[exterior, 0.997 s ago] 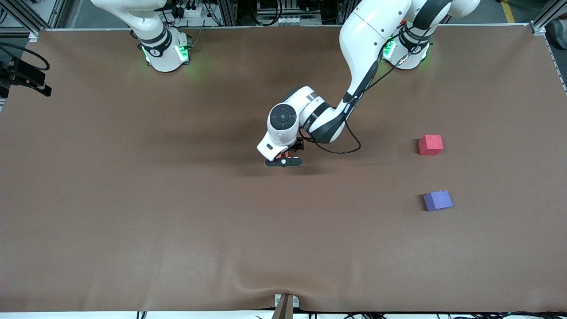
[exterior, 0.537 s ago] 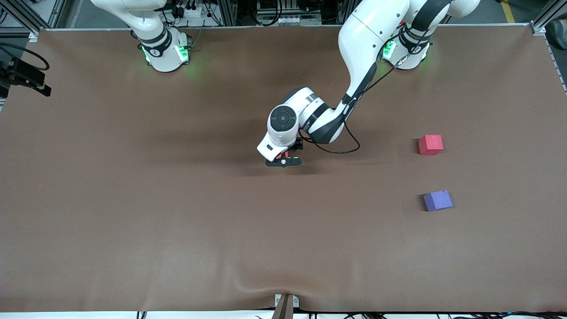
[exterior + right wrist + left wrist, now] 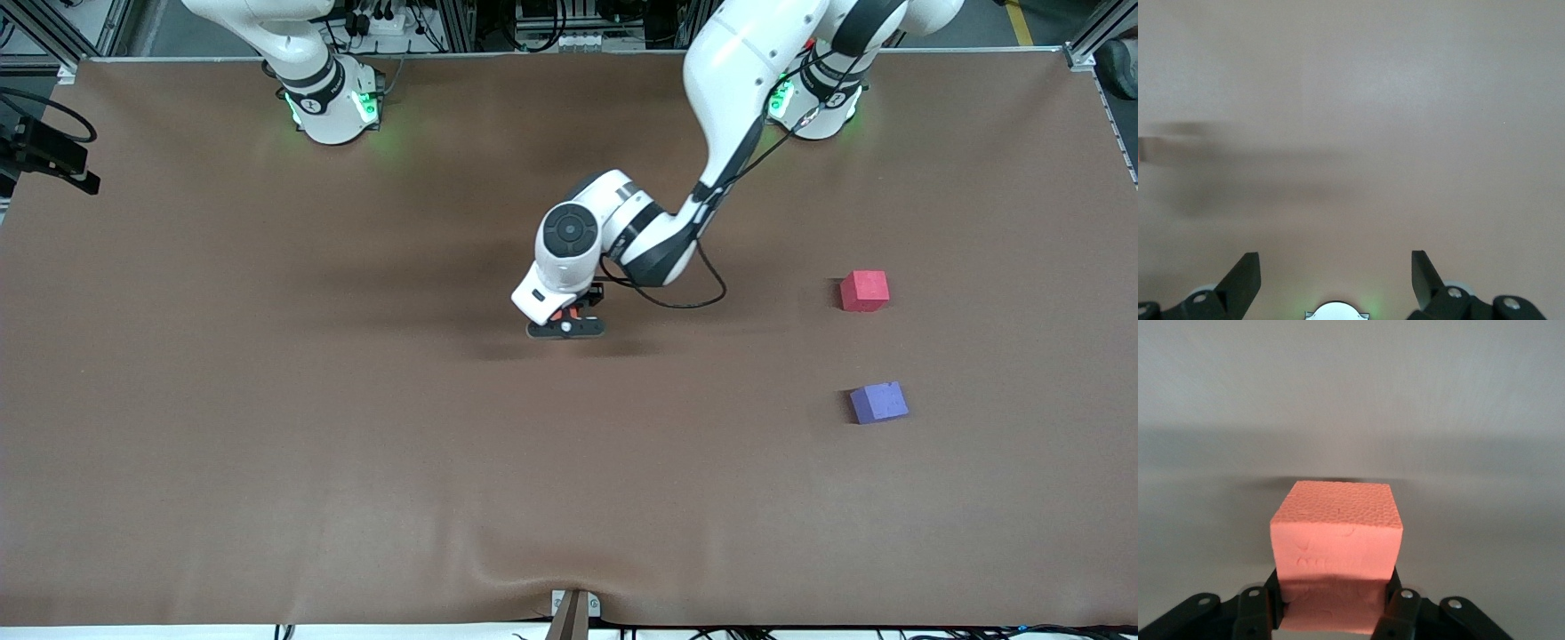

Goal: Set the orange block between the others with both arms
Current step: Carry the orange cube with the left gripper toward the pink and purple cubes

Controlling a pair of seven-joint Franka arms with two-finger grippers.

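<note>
While the right arm waits near its base, right gripper (image 3: 1335,280) fingers spread above bare table (image 3: 267,427), the left gripper (image 3: 566,325) sits low at mid-table, its fingers (image 3: 1401,607) pinching the orange block (image 3: 1336,547). Toward the left arm's end of the table lie the red-pink cube (image 3: 864,291) and, nearer the front camera, the purple-blue cube (image 3: 878,402), apart.
</note>
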